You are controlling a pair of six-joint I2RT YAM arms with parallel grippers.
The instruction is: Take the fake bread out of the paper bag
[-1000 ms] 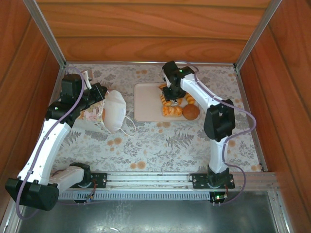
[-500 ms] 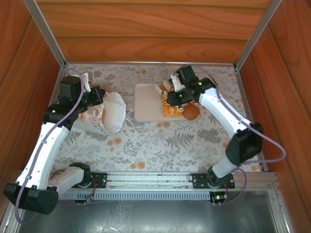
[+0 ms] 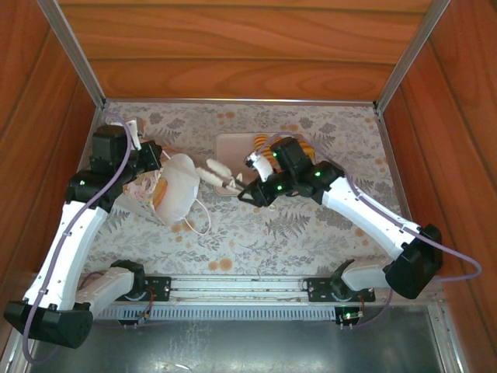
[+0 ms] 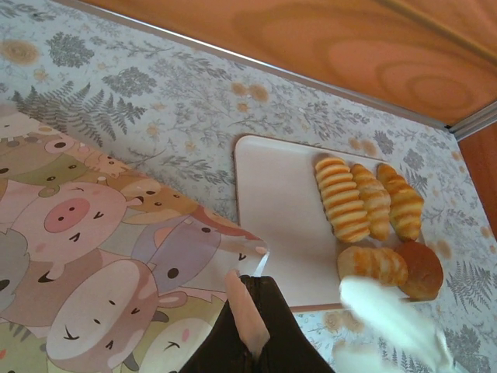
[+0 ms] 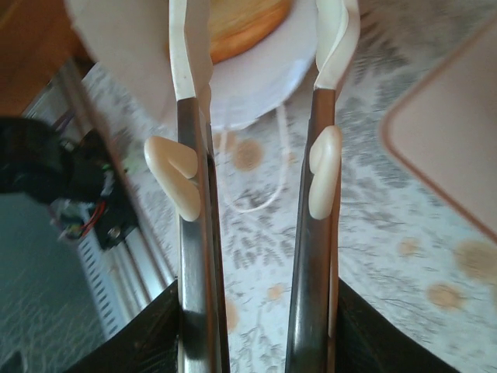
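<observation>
Extraction is part-way complete. Five pieces of golden-brown toy fake bread (image 4: 342,198) lie on the pale pink rectangular tray (image 4: 272,210): four ridged croissants (image 4: 374,200) and a dark round bun (image 4: 420,269) touching the nearest croissant. At least one further golden piece (image 5: 242,19) sits inside the white paper bag with a cartoon-animal print (image 4: 85,264), just within its mouth as seen from the right wrist camera. Whether more pieces lie behind it cannot be determined.

The left gripper (image 4: 247,315) is clamped on the edge of the paper bag, holding it with the mouth turned toward the right gripper (image 5: 260,54). The right gripper is partly open and carries nothing. Its fingertips (image 3: 213,166) are just beside the bag mouth and aligned with the opening.

Step in hand: approach for the next pick.

Next move, as judged:
- Advance the right gripper into the mouth with the jaws straddling the visible piece.
- Close on the piece, then withdraw toward the tray.
- Hold the paper bag steady with the left gripper so that the mouth neither collapses nor slides
</observation>
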